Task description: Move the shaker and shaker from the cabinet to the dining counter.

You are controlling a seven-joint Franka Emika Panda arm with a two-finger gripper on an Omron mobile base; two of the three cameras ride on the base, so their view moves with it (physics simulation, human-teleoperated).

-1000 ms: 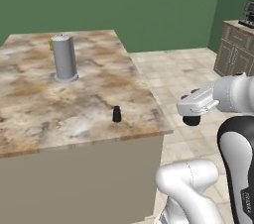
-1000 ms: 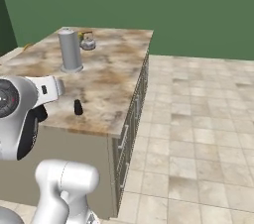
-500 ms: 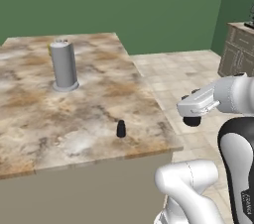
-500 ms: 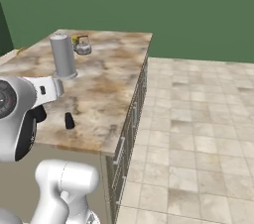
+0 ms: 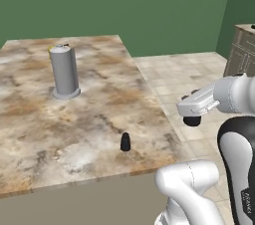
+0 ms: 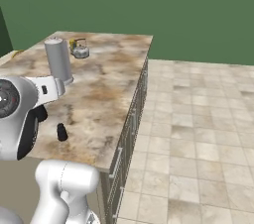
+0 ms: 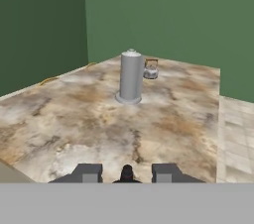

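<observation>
One small black shaker (image 5: pixel 125 142) (image 6: pixel 61 132) stands upright on the marbled dining counter (image 5: pixel 99 109) (image 6: pixel 106 86) near its front edge. In the hand view the same black shaker (image 7: pixel 127 171) shows between the two dark finger tips, and my gripper (image 7: pixel 127 174) holds nothing. From the base views my gripper (image 5: pixel 191 119) (image 6: pixel 39 114) hangs under the white hand, to the right of the standing shaker in the left view but to its left in the right view, and higher than the counter top. The cabinet is partly in view.
A tall grey metal cylinder (image 5: pixel 64 72) (image 7: pixel 131 78) stands on the far half of the counter, with a small kettle (image 6: pixel 80 49) (image 7: pixel 150 70) behind it. Tiled floor (image 6: pixel 198 119) runs along the counter's right side. A panelled floor cabinet (image 5: pixel 241 52) is at the far right.
The whole picture has shifted: the base has driven closer to the counter, which now looms larger. The arm holds its pose, with nothing in the gripper.
</observation>
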